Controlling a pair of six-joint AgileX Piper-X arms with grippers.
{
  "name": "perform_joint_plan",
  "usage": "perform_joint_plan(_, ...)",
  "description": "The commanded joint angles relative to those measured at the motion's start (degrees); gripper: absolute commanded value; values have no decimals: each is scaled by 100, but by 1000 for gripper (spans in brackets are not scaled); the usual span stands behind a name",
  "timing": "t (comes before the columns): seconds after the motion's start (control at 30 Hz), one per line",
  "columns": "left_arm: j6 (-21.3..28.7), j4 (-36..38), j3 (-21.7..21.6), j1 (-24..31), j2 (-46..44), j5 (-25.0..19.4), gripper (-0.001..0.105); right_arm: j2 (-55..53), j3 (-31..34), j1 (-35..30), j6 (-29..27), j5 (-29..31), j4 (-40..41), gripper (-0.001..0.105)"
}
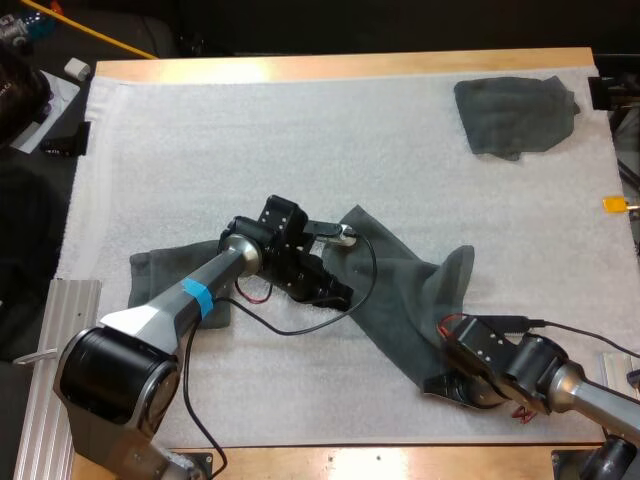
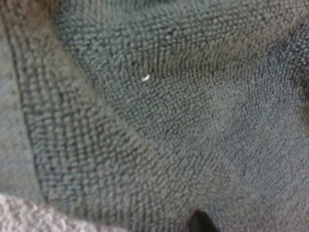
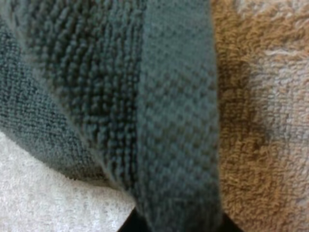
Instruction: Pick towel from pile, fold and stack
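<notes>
With your right gripper clamped on the five-o'clock corner of the towel sprawled across the mat, and your left gripper's hold at its middle impossible to tell, draw that hem taut before folding toward nine o'clock.

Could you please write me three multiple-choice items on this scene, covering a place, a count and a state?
1. Where does the lone towel lie? A. the mat's far right corner B. its far left corner C. its centre
2. How many towels show? A. one B. three C. four
3. The centre towel is: A. folded square B. spread long, rumpled C. rolled into a ball
Key: 1 A, it sits by that corner; 2 B, just those three; 3 B, it sprawls past the left gripper to the right gripper.
</notes>
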Motion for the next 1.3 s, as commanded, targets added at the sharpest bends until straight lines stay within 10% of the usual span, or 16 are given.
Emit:
perform_joint_plan(0.0, -35, 113, -1, -12, -5, -41, 8, -33, -10, -4, 28, 14, 35, 0)
perform_joint_plan(0.73, 257, 1395, -77, -39, -3065, -190, 0, -964, -1697, 25, -1031, 1378, 1168, 0)
perform_joint_plan(1.27, -299, 2628, -1067, -92, -4828, -117, 0, -1419, -3181, 55, -1205, 987, 2171, 0)
